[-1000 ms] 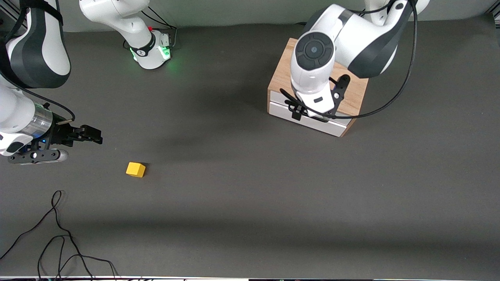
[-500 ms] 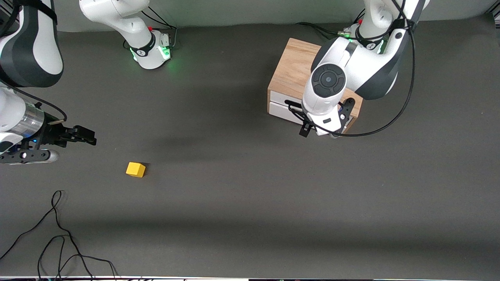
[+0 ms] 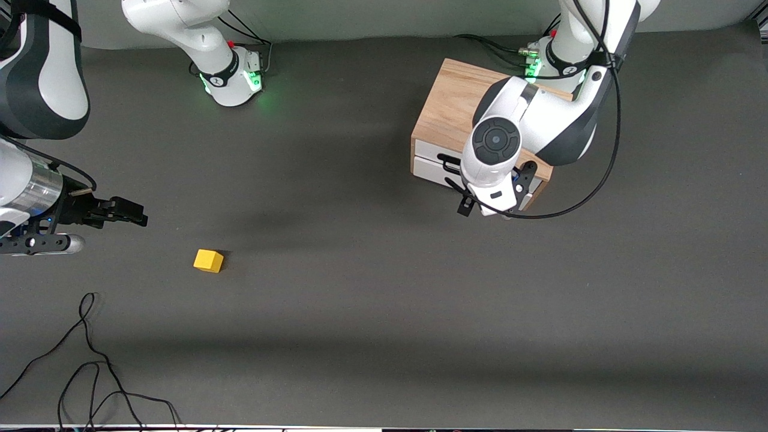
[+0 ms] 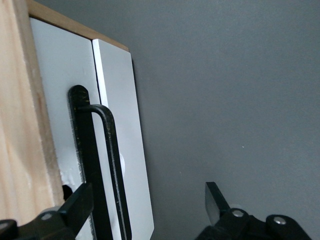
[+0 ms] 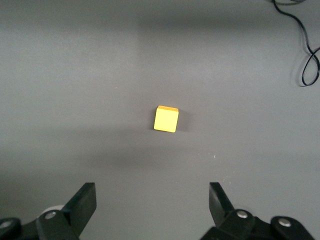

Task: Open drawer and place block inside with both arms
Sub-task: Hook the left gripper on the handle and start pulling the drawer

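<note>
The left gripper (image 4: 145, 210), spread wide and empty, is held in front of the white-fronted wooden drawer (image 4: 120, 145); its black wire handle (image 4: 112, 165) should be straddled squarely before closing. The right gripper (image 5: 150, 205), wide open and empty, hangs high above the table, short of the small yellow block (image 5: 166, 119).

yellow block (image 3: 208, 260), white drawer (image 3: 433, 170), black handle (image 4: 107, 165)

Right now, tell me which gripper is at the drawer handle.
The left gripper, open in front of the cabinet beside the handle; the right gripper waits high above the table, short of the block.

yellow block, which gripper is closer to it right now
Right. The right gripper hangs open high above the table, short of the block; the left gripper is open at the drawer handle.
</note>
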Tool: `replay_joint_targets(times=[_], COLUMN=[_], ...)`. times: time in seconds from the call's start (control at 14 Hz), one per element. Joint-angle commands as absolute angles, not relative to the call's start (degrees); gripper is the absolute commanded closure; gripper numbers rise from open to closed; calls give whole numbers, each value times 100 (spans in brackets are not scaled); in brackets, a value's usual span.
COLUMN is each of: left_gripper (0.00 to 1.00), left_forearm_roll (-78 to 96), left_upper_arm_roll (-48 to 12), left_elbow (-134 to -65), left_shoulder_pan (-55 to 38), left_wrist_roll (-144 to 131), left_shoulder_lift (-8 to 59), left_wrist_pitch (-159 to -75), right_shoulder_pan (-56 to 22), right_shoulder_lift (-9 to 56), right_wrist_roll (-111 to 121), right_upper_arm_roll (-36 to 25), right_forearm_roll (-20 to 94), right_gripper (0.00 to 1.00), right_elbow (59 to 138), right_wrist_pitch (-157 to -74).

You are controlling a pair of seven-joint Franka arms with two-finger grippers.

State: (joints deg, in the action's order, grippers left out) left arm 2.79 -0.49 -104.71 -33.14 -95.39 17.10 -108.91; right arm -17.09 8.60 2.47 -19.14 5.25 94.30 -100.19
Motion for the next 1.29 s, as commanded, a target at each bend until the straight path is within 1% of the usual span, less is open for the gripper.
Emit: replay_joint_targets(times=[0.0, 0.29, 0.86, 1.0, 1.21], left_gripper=[0, 0, 0, 0, 0], left_forearm_roll=[316, 334, 404, 404, 396], left_upper_arm_roll=[-35, -44, -97, -105, -97], left_elbow=[-10669, -10845, -10846, -10811, -10776], left_shoulder_pan=[-3375, -3419, -3507, -3516, -3498], left_wrist_roll=[-9580, -9650, -9905, -9905, -9835], left_shoulder_lift=[1740, 1819, 2153, 2215, 2241], left_wrist_pitch=[-10995, -11232, -11452, -11522, -11593], right_shoulder_pan=[-1714, -1714, -1714, -1740, -1723], right_shoulder_lift=[949, 1011, 976, 1054, 1037], right_wrist_roll=[176, 185, 263, 307, 930], right_upper_arm_roll=[-1960, -1960, -1960, -1951, -1951], right_forearm_roll=[650, 642, 633, 563, 536], right_gripper=[0, 0, 0, 0, 0], right_elbow=[9229, 9211, 9114, 9114, 9149], right_wrist_pitch=[-10011, -10011, -9941, -9932, -9800])
